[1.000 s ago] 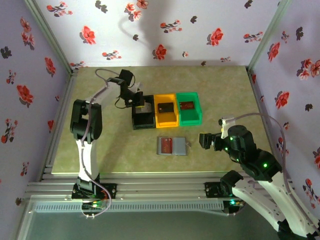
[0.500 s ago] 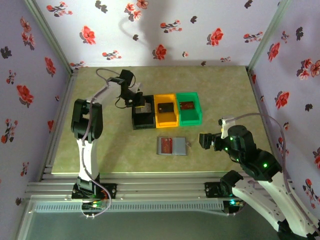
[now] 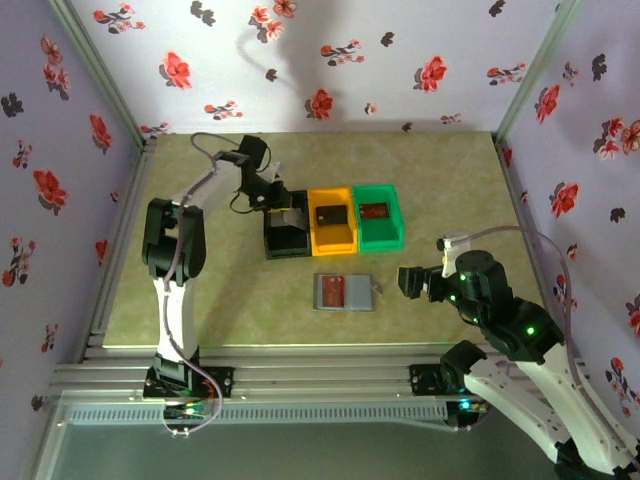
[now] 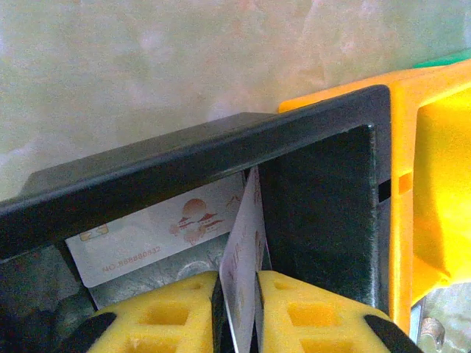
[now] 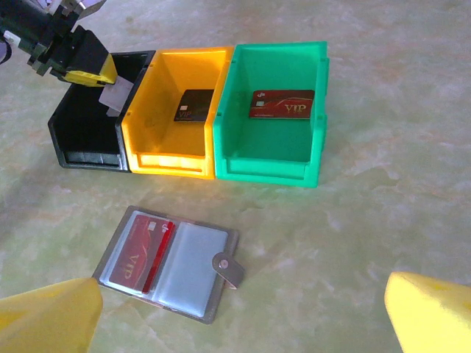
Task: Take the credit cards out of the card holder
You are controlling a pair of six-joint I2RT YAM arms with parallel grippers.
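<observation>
Floral-papered walls enclose a pale green marbled desk (image 3: 200, 300). Three bins sit in a row at mid-frame in the top view: black bin (image 5: 82, 140), orange bin (image 5: 171, 158), green bin (image 5: 268, 168), touching side by side.

Card holder (image 5: 193, 271): open flat, just below the bins in the top view, long axis left-right. Its left panel holds one red VIP credit card (image 5: 141, 251); the right panel looks empty.

Cards already out:
- dark card (image 5: 193, 105) flat in the orange bin
- red VIP card (image 5: 282, 104) flat in the green bin
- pale printed card (image 4: 147, 239) flat on the black bin's floor

Left gripper (image 3: 282, 205): over the black bin, jaws narrow, with a light grey card (image 4: 241, 279) standing on edge between the yellow fingers (image 4: 165, 309). Judged held, at the point of drop-off; a thin dark gap shows on one side of it.

Right gripper (image 3: 408, 281): jaws wide, nothing between them, hovering to the right of the holder.

Relation for the next pick: the holder's red card lies left of the right gripper in the top view, with the holder's snap tab (image 5: 227, 268) between them. The card's long axis runs across the holder's length, toward the bins. The right arm is clearly nearer; the left arm is occupied at the upper left. Which way the pocket opens cannot be told.
</observation>
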